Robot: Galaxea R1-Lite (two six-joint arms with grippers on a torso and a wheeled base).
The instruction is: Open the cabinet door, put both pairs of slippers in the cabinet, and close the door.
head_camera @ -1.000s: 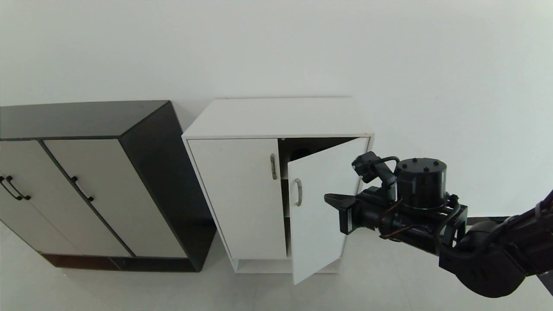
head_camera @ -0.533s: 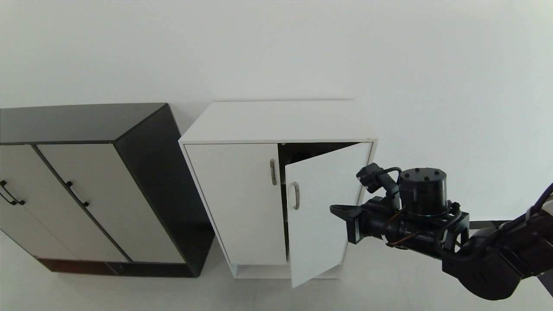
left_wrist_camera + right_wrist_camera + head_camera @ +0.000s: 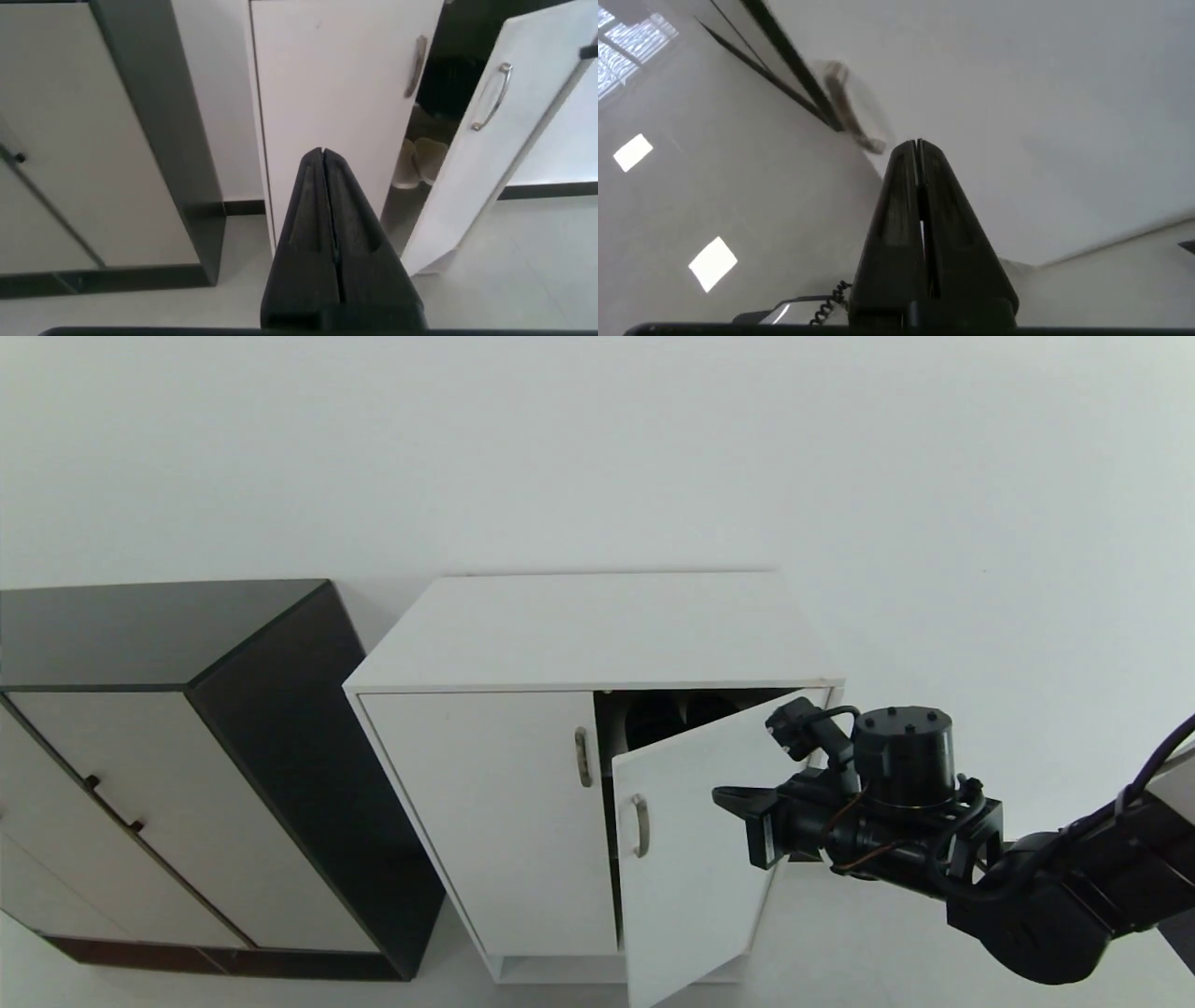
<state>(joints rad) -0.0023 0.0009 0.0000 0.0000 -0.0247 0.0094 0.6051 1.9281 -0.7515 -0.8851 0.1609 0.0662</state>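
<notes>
Two doors are noted on the white cabinet [image 3: 597,625]: the left door [image 3: 485,812] is shut, the right door [image 3: 691,896] is ajar. A pale pair of slippers [image 3: 425,161] is seen inside through the gap. The right gripper [image 3: 721,795], fingers pressed together and nothing held, is placed before the ajar door's outer face, near its handle [image 3: 640,825]; contact cannot be judged. The left gripper [image 3: 322,157] is also closed and empty, apart from the cabinet.

matte black right arm [image 3: 1046,905], screw-topped cylinder [image 3: 903,747] at the wrist, thin cables [image 3: 845,814] below it.
</notes>
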